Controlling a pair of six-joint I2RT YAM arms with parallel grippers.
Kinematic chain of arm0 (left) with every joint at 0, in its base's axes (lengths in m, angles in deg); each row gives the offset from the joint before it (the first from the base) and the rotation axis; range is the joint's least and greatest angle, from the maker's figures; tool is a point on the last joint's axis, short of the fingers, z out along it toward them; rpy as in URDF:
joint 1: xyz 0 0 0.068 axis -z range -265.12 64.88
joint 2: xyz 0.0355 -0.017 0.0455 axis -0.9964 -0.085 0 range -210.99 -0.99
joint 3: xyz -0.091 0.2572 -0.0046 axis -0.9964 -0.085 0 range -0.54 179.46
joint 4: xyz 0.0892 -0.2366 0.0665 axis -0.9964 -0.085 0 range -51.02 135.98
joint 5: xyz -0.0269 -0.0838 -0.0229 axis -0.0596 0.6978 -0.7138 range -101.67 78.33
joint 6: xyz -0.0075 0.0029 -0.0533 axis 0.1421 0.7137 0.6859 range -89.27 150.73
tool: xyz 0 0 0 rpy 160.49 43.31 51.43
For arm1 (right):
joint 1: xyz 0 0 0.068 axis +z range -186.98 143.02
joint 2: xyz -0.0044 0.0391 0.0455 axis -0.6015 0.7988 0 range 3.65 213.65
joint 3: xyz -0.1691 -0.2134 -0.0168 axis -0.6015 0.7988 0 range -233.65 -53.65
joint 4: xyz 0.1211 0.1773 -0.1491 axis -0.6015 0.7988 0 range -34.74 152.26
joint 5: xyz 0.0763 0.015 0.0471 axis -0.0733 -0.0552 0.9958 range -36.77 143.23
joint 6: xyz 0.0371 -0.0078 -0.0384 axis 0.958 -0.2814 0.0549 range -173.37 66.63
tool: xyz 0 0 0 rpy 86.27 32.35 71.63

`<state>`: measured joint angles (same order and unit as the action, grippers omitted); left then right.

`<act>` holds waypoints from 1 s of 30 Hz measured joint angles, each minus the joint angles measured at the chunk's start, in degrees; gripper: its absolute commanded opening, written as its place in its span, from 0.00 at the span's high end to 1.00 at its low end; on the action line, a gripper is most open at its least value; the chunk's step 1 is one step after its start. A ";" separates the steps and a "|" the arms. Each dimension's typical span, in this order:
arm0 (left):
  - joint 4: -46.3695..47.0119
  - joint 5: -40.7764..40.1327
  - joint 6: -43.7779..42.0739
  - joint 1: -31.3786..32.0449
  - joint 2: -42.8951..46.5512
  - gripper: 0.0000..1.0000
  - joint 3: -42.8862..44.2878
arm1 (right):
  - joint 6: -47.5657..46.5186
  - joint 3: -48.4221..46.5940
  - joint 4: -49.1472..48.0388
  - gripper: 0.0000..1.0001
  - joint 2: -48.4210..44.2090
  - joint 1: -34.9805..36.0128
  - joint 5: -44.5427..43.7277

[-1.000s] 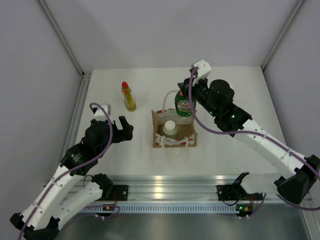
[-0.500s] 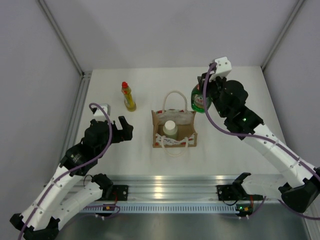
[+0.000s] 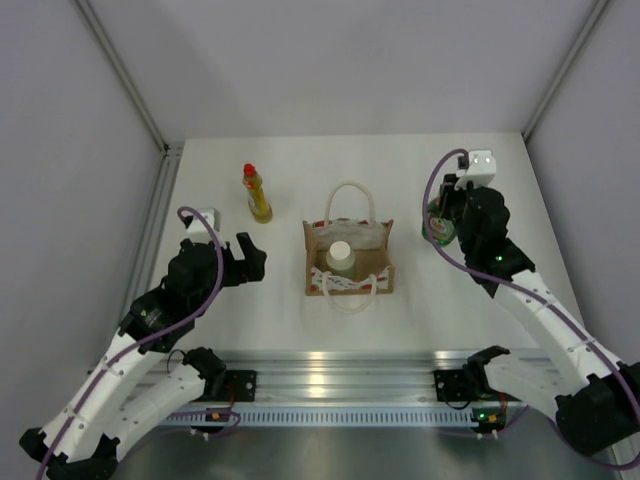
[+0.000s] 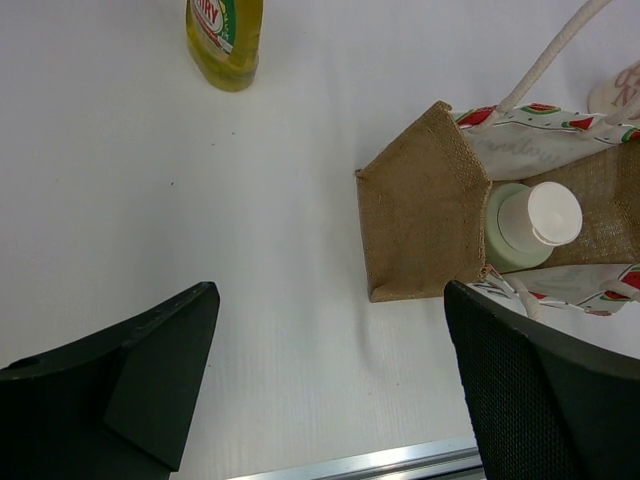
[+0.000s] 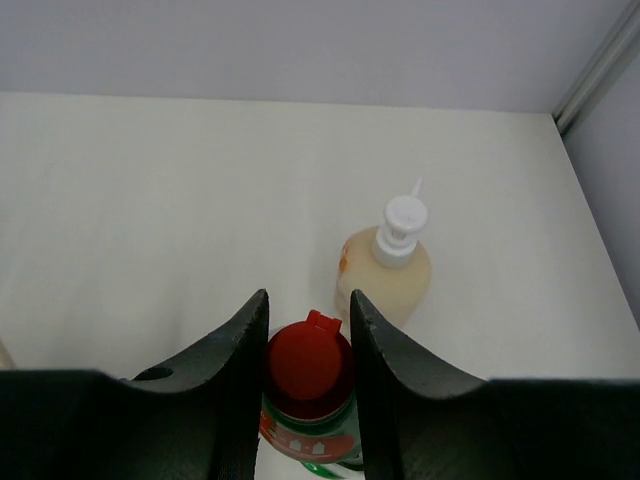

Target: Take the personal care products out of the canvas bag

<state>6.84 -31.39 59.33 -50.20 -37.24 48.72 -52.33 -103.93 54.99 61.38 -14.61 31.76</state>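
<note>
Bottles are standing both inside and outside the canvas bag [image 3: 316, 262] at this moment. We are gripping the dark green bottle [image 5: 308, 372] with our right pincer [image 5: 308, 325], whose fingers are closing in on either side of the red cap. The bottle is hanging upright beneath this pincer, off to the right of the bag and well apart from it. We cannot tell whether its base is touching the surface [image 3: 300, 160]. Just beyond the right pincer and slightly to its right, the cream bottle [image 5: 388, 270] with the white pump top is standing upright on the surface.

We are holding our left pincer [image 4: 330, 300] wide open with nothing in it, hovering to the left of the bag. Ahead of it and to its right, the bag is standing upright, and the pale bottle [image 4: 520, 230] with the white cap is sitting inside. Farther ahead of the left pincer, the slim yellow bottle [image 3: 258, 198] is standing on the surface, apart from the bag.
</note>
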 measured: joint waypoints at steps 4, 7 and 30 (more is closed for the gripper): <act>0.00 0.42 0.00 0.00 0.00 0.02 0.00 | 0.09 5.66 -2.60 1.00 -0.90 -1.62 1.73; 0.00 0.59 0.00 0.00 -0.02 0.02 0.00 | 0.35 9.18 -4.87 1.00 -1.01 -2.23 2.36; 0.00 1.05 0.00 0.00 -0.42 0.02 0.00 | 4.79 20.63 -19.52 0.07 -5.44 -3.43 3.32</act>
<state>6.84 -30.35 59.33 -50.20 -37.65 48.72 -47.55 -83.30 35.47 55.94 -18.04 35.08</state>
